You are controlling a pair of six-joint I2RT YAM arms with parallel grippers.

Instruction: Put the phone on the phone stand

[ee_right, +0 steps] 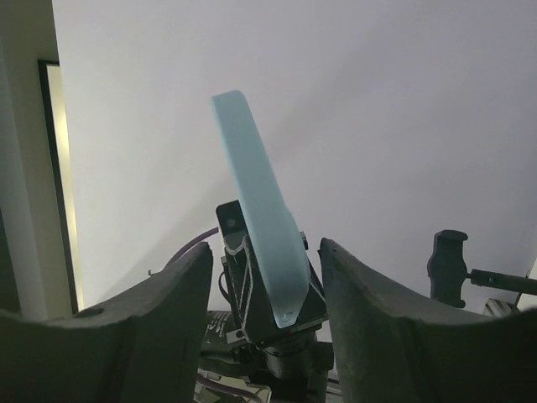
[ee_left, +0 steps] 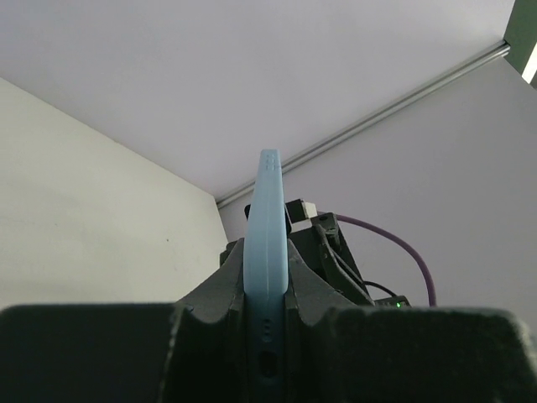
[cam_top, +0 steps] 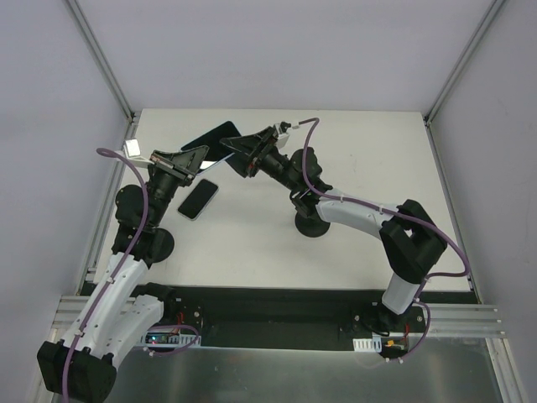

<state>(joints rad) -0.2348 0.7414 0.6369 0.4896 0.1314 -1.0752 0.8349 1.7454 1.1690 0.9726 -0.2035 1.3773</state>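
The phone (cam_top: 198, 199), slim with a black screen and a thin white rim, lies flat on the table, left of centre. My left gripper (cam_top: 200, 154) is shut on a light-blue-cased phone (cam_top: 210, 138) and holds it above the table's far left. In the left wrist view that phone (ee_left: 268, 210) stands edge-on between the fingers of my left gripper (ee_left: 267, 256). My right gripper (cam_top: 228, 151) is open and faces the left one. In the right wrist view the blue case (ee_right: 256, 218) sits between the spread jaws of my right gripper (ee_right: 265, 264), which do not touch it. The phone stand's black disc base (cam_top: 311, 227) shows under my right arm.
The white table (cam_top: 369, 159) is walled by grey panels and aluminium posts at the back corners (cam_top: 126, 109). My right arm's forearm (cam_top: 352, 214) crosses above the stand. The purple cables (cam_top: 306, 159) loop over both wrists.
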